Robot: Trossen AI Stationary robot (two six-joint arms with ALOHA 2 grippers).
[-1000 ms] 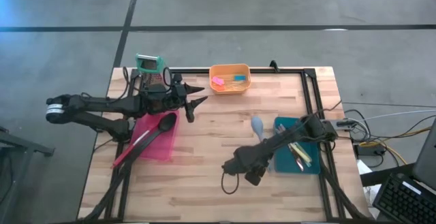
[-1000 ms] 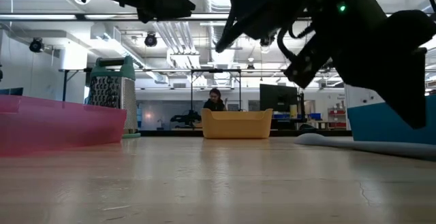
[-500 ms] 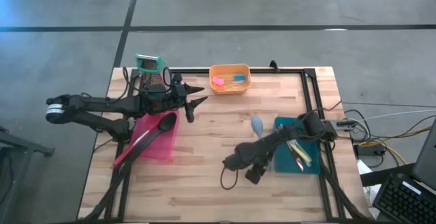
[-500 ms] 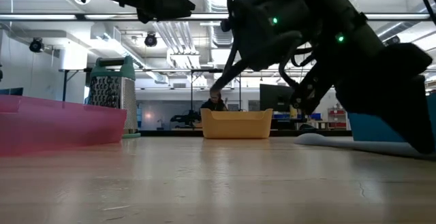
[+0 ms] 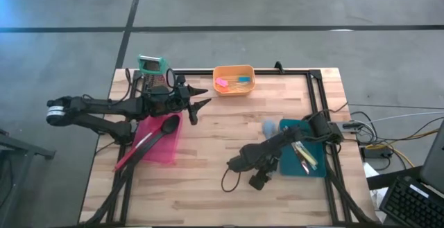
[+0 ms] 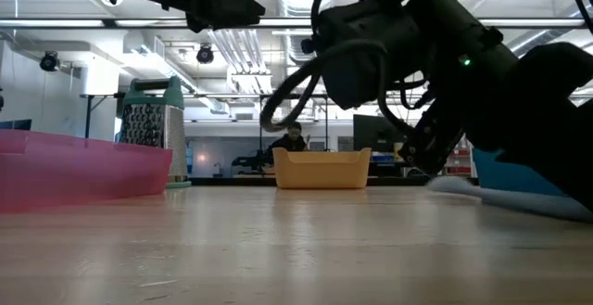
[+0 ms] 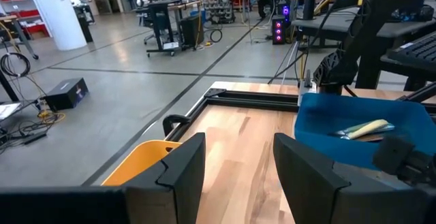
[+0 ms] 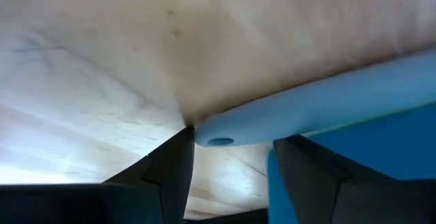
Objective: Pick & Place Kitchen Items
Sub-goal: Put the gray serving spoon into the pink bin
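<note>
- Right gripper [image 5: 255, 174]: low over the butcher-block wooden table [image 5: 208, 179], near its middle and just beside the teal rectangular tray [image 5: 313, 169]. My two dark fingers [image 8: 170, 166] stand apart, one on each side of the holed handle end of the long pale-blue plastic spoon [image 8: 306, 105] — in contact with it.
- Pale-blue spoon: lies on the wood against the teal tray's edge; from above only its bowl [image 5: 268, 126] shows past my arm.
- Teal tray contents: a cream-handled tool [image 5: 306, 156] and slim metal cutlery beside it; I cannot tell the pieces apart.
- Left gripper [image 5: 198, 104]: hangs above the table beyond the pink translucent tray [image 5: 163, 152], fingers [image 7: 180, 166] spread, holding nothing.
- Pink tray: holds a long black spoon [image 5: 164, 127] and a red-handled spoon [image 5: 132, 153], whose handle sticks out over the rim.
- Orange plastic tub [image 5: 234, 80] at the far edge — small pink and blue tools inside.
- Green-topped metal grater [image 5: 153, 70]: upright at the far left corner.
- Person [image 6: 293, 141] seated in the room behind the tub, low view only.
</note>
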